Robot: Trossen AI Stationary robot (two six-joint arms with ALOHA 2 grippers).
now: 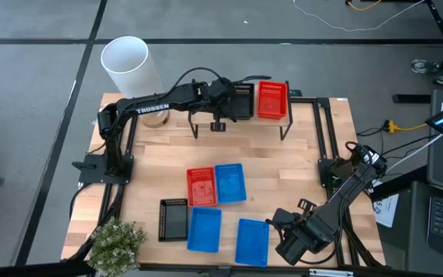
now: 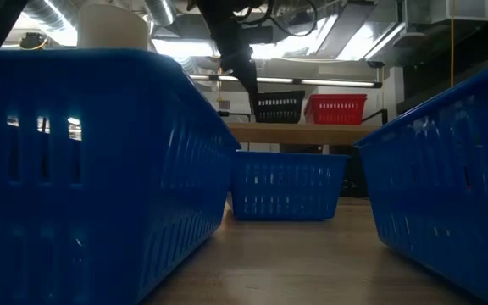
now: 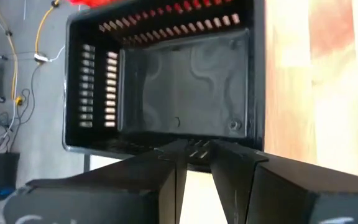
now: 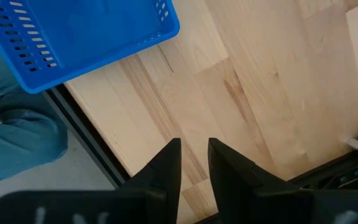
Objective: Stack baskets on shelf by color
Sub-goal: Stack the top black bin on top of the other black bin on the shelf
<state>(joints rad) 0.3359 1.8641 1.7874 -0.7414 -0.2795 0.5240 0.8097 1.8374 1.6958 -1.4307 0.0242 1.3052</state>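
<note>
A black basket (image 1: 242, 100) and a red basket (image 1: 272, 100) stand side by side, bottoms down, on the shelf (image 1: 206, 117) at the table's far edge. My left gripper (image 1: 223, 96) reaches in from the left. Its fingers, nearly together, sit at the black basket's (image 3: 179, 81) left wall. A red basket (image 1: 201, 186), a black basket (image 1: 173, 218) and three blue baskets (image 1: 230, 183) (image 1: 204, 229) (image 1: 252, 241) lie on the table. My right gripper (image 1: 279, 221) hovers near the table's near right corner, touching nothing. My left gripper comes slanting down from the table's left. Its shut fingertips (image 3: 173, 155) lie side by side at the top rim (image 3: 135, 148) of the black basket's left wall, not across it. I cannot tell whether they touch the rim. The basket stands flat on the shelf.
A white cylinder (image 1: 129, 65) stands at the far left corner and a small plant (image 1: 118, 242) at the near left corner. Bare wood (image 1: 298, 169) lies between the shelf and the right arm. The shelf's left third is bare. Black rails (image 1: 329, 138) run along the table's sides.
</note>
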